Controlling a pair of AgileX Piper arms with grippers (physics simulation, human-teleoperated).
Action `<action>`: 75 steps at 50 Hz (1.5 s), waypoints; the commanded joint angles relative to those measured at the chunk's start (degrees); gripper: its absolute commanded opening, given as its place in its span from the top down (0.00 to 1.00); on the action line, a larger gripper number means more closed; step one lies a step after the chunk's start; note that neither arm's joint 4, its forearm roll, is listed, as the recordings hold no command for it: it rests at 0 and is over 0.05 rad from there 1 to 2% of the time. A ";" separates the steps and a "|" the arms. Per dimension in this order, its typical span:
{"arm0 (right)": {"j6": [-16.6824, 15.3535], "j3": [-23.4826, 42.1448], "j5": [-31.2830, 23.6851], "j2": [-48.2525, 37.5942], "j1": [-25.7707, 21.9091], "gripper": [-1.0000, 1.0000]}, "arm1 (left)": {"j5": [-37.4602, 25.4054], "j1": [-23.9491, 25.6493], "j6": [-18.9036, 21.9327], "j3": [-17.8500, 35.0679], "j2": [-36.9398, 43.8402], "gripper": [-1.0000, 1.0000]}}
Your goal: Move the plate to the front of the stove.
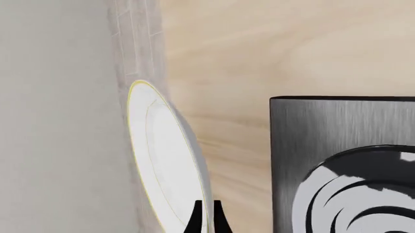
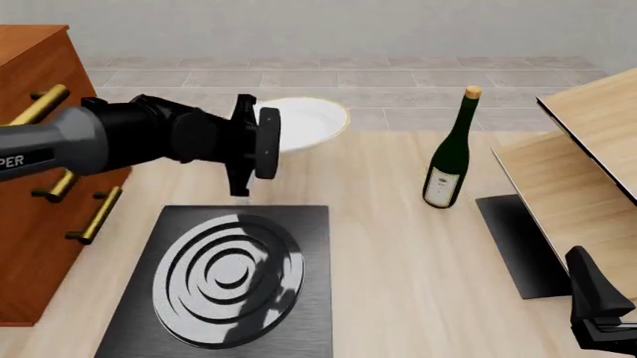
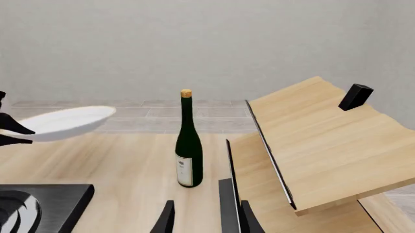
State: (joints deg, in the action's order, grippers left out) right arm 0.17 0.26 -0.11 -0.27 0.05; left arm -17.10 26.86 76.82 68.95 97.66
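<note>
Surface: light wood-grain table (image 2: 398, 246), pale, no marks seen. Beyond its far edge, grey tiled floor (image 2: 398, 78) w/ a plain light-grey wall (image 3: 207, 43) behind.

Plate (image 2: 303, 121): white, thin gold rim, lifted off the table and held at its near edge by the left gripper (image 2: 261, 145). In the front view it sits above the table's far edge, beyond the stove (image 2: 224, 280). Right wrist view shows it roughly level, slightly tipped, clear of the surface. Left wrist view shows the rim between the two black fingertips (image 1: 194, 221); jaws closed to a narrow gap on the rim.

Stove: black square slab, concentric silver-grey rings, flat on the table at the near-left. Not touching the plate.

Right gripper (image 3: 204, 218): low at the near-right corner in the front view, holding nothing. Fingers spread apart in its own wrist view, nothing between them.

Other items:
- Green wine bottle (image 2: 448, 153), upright, cork top, white label, centre-right on the table, well apart from plate and stove.
- Small plain black panel (image 2: 518, 242), flat, near right.
- Light wood shelving unit (image 2: 587, 142) at right edge, boards tilted; small black block (image 3: 355, 96) on its top board.
- Red-brown drawer cabinet (image 2: 35, 216) w/ brass handles at left, just beside the stove.
</note>
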 commanded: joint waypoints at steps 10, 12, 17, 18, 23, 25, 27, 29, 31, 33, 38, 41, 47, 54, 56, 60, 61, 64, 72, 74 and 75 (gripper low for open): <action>0.00 0.00 0.00 0.00 -0.01 0.00 | -11.85 0.15 -1.43 5.27 -1.63 1.00; -0.01 0.00 0.00 0.00 0.00 0.00 | -12.29 -0.64 -1.31 6.89 -0.77 1.00; 0.01 0.00 0.00 0.00 0.00 0.00 | -15.32 -1.70 -1.33 7.97 0.42 1.00; 0.00 0.00 0.00 0.00 0.01 0.00 | -13.65 -2.23 -0.27 7.50 0.45 1.00; 0.00 0.00 0.00 0.00 -0.01 0.00 | -14.99 -3.48 -0.59 9.97 2.24 1.00; 0.00 0.00 0.00 0.00 0.00 0.00 | -14.92 -4.24 -0.38 10.71 3.10 1.00; -0.01 0.00 0.00 0.00 0.00 0.00 | -14.55 -4.65 -0.36 11.23 3.77 1.00; 0.01 0.00 0.00 0.00 -0.01 0.00 | -14.98 -4.67 -1.05 11.95 4.43 1.00; -0.01 0.00 0.00 0.00 0.00 0.00 | -14.43 -5.14 -0.49 11.63 4.82 1.00; 0.00 0.00 0.00 0.00 0.01 0.00 | -14.93 -5.19 -1.16 12.55 5.52 1.00; 0.00 0.00 0.00 0.00 -0.01 0.00 | -14.98 -5.36 -1.85 13.62 6.62 1.00; 0.00 0.00 0.00 0.00 0.00 0.00 | -14.64 -5.80 -1.36 13.11 7.02 1.00; 0.00 0.00 0.00 0.00 0.00 0.00 | -13.46 -6.22 -1.17 13.14 8.21 1.00; -0.02 0.00 0.00 0.00 -0.02 0.00 | -11.57 -6.16 -1.44 13.11 9.70 1.00; -0.01 0.00 0.00 0.00 0.00 0.00 | -11.63 -5.84 -2.23 13.70 10.30 1.00; 0.01 0.00 0.00 0.00 -0.01 0.00 | -11.30 -6.23 -2.04 14.04 11.32 1.00; 0.00 0.00 0.00 0.00 0.01 0.00 | -11.07 -6.32 -1.96 14.08 11.51 1.00; 0.00 0.00 -0.01 -0.01 -0.01 0.00 | -11.05 -6.49 -2.01 14.08 12.18 1.00; 0.00 0.00 0.00 0.00 0.00 0.00 | -10.82 -6.86 -2.67 15.17 13.87 1.00; 0.01 0.00 0.00 0.00 0.00 0.00 | -10.24 -7.19 -2.42 15.00 14.37 1.00; -0.01 0.00 0.01 0.01 0.00 0.00 | -10.36 -7.22 -2.63 15.23 14.58 1.00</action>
State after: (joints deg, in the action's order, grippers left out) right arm 0.17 0.26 -0.11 -0.27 0.05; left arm -28.38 20.23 74.44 83.10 110.37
